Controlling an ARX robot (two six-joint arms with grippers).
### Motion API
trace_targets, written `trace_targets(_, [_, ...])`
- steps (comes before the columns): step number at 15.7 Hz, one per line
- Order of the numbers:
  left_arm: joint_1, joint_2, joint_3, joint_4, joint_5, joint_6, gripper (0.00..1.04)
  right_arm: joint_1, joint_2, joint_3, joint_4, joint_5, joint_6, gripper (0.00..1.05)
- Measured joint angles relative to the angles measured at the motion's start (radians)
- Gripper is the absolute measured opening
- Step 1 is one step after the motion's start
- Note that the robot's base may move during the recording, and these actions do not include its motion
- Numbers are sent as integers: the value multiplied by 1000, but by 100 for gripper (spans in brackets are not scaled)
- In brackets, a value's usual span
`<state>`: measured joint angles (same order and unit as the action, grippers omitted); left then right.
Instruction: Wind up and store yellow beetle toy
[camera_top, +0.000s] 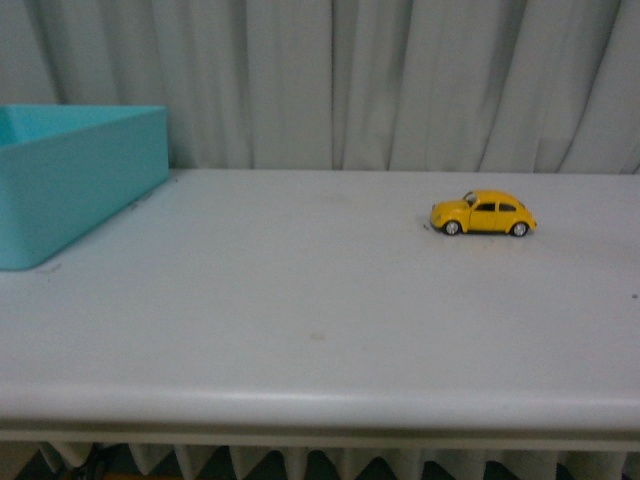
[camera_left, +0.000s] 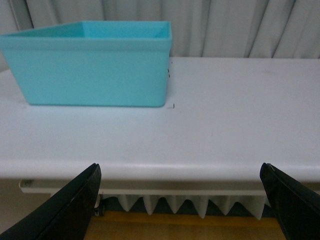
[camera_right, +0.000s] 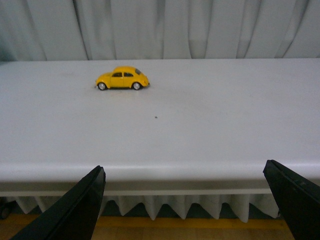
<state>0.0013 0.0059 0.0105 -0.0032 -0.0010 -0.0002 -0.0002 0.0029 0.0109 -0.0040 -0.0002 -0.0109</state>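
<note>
Well, at the far left a turquoise, straight-walled plastic bin (camera_top: 80, 180) is sitting on the white, smooth-topped table (camera_top: 300, 300), its open top showing and its left part running out of the front view. The left gripper (camera_left: 180, 167) is hanging in front of the table's near edge, facing that bin (camera_left: 95, 70), and its two black, wedge-shaped fingers (camera_left: 75, 200) are standing spread wide apart with nothing between them.

Moving rightwards, bare tabletop is lying between the bin and the small yellow beetle toy (camera_top: 483, 213), so the two are resting well apart. The toy is standing on all its wheels on the right half of the table, towards the back, near the pale grey pleated curtain (camera_top: 400, 80). It is showing its side to the camera: a rounded, domed yellow body, dark side windows, and two black wheels with silver hubs.

The right gripper (camera_right: 184, 167) is likewise hovering off the near table edge, its black fingers (camera_right: 75, 205) gaping wide and holding nothing, with the toy (camera_right: 122, 78) lying far beyond them on the tabletop
</note>
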Motion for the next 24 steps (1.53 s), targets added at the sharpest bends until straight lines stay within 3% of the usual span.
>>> trace_targets(24, [0, 0, 0, 2, 0, 0, 98, 0, 1, 0, 0, 0, 2, 98])
